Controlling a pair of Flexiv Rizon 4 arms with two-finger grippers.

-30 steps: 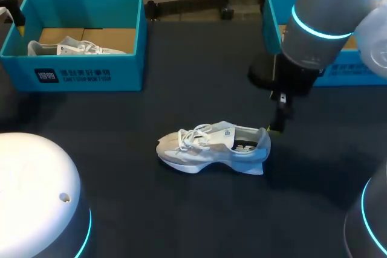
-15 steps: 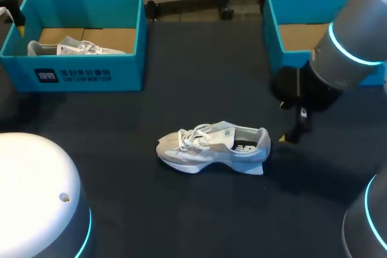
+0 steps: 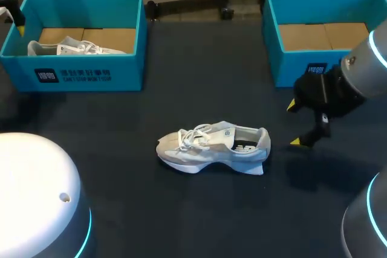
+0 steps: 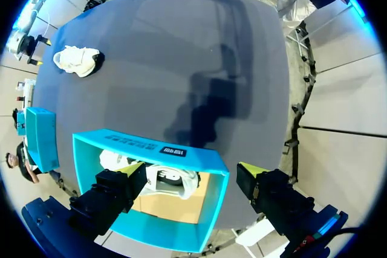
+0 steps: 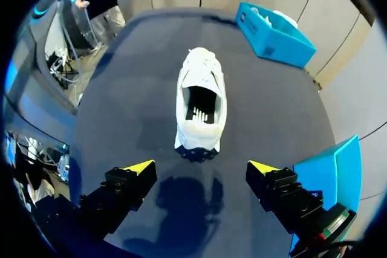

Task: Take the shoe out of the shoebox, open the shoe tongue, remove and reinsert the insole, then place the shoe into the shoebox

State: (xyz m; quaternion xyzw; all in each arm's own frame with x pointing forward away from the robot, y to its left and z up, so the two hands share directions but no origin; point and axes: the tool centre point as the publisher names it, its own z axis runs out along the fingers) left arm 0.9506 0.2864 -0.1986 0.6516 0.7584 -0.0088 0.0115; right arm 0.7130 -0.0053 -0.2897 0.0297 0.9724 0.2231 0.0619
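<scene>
Midway across the counter [image 3: 199,77], seen from the head camera, the shoe [image 3: 211,148] is lying on its sole, toe pointing to 9 o'clock. At its 3 o'clock the right pincer [image 3: 295,124] is hanging near the heel but apart, fingers spreading wide. At the shoe's 1 o'clock the right box [image 3: 293,67] is showing its cardboard floor; at 10 o'clock the left box [image 3: 130,67] is holding a spare shoe [image 3: 66,47].

From the left wrist, the left pincer [image 4: 192,169] is hovering wide over the left box [image 4: 121,143].

From the right wrist, the right pincer [image 5: 200,166] is gaping, gripping nothing, and the shoe [image 5: 199,106] is lying ahead, heel toward it.
</scene>
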